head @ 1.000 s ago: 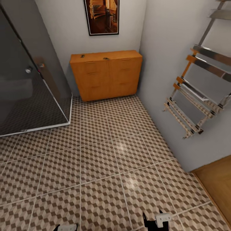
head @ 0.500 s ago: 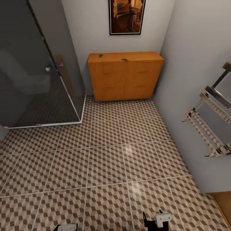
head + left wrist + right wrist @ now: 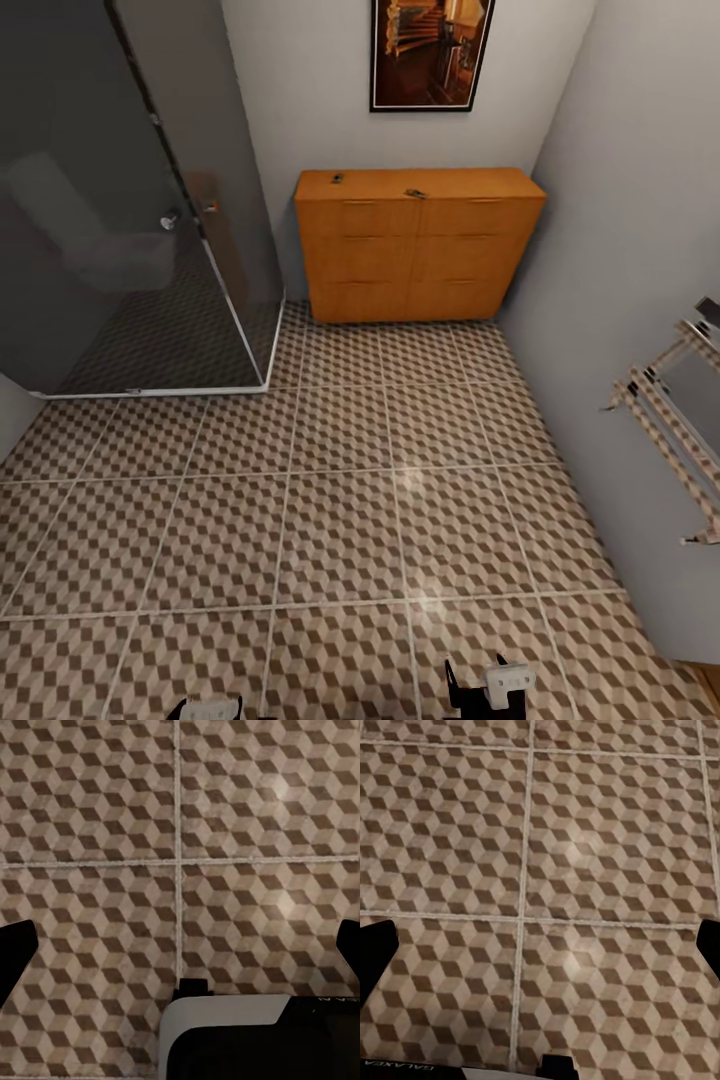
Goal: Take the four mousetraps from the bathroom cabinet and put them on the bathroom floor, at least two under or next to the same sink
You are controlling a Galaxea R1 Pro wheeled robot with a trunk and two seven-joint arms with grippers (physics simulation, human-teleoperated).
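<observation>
The orange-brown cabinet (image 3: 420, 245) stands against the far wall with its drawers shut. Two small mousetraps lie on its top, one near the left end (image 3: 337, 178) and one near the middle front edge (image 3: 414, 193). The bathroom floor (image 3: 340, 500) with its cube-pattern tiles stretches between me and the cabinet. My left gripper (image 3: 180, 945) hangs open over the tiles, dark fingertips (image 3: 15, 956) far apart and nothing between them. My right gripper (image 3: 540, 949) is likewise open and empty above the floor. The bathroom sink is out of view.
A dark glass shower enclosure (image 3: 120, 220) fills the left corner beside the cabinet. A grey wall with a chrome towel rack (image 3: 670, 430) runs along the right. A framed picture (image 3: 432, 52) hangs above the cabinet. My arm ends (image 3: 490, 690) show at the bottom edge.
The whole head view has swung, so the cabinet and shower now sit further right in the picture and most of the towel rack has slid out. Nothing in the room has moved.
</observation>
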